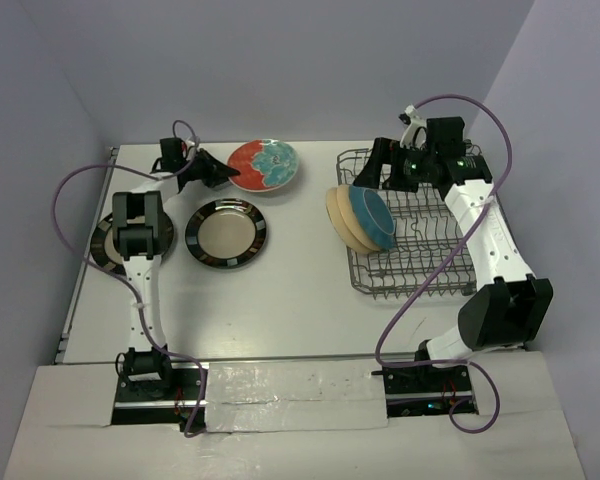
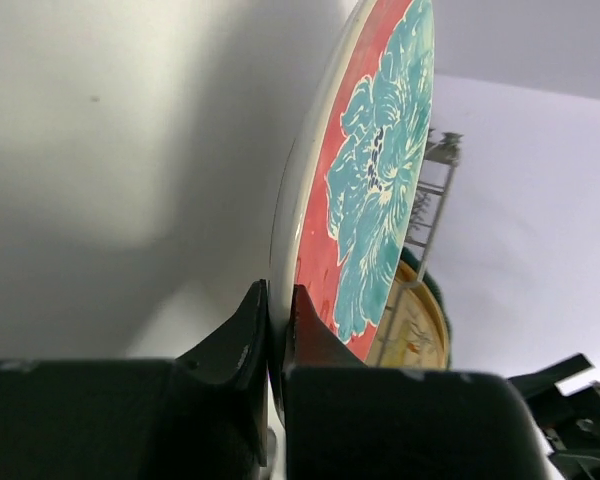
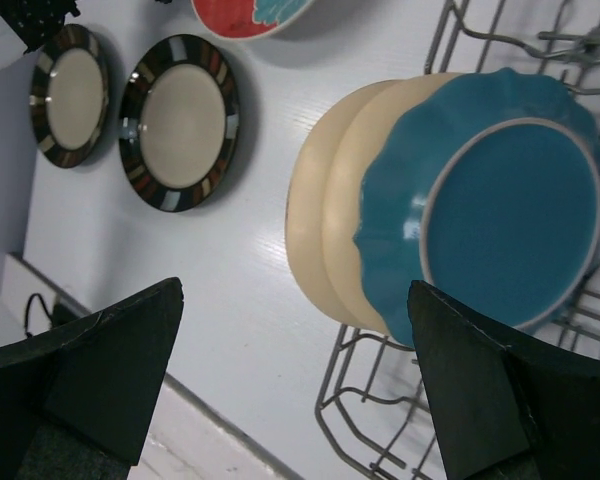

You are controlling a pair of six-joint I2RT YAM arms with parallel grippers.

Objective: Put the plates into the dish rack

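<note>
We are at the grasp: our left gripper (image 1: pixel 218 174) is clamped on the rim of the red plate (image 1: pixel 265 165), well left of the dish rack (image 1: pixel 420 262). Next we must lift it and hand it over to our right gripper (image 1: pixel 368 172), whose jaws are apart.

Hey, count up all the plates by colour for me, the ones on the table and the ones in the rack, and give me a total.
Red plate, teal flower: 1
Dark striped-rim plates: 2
Beige plates: 2
Teal plate: 1
Total: 6
</note>
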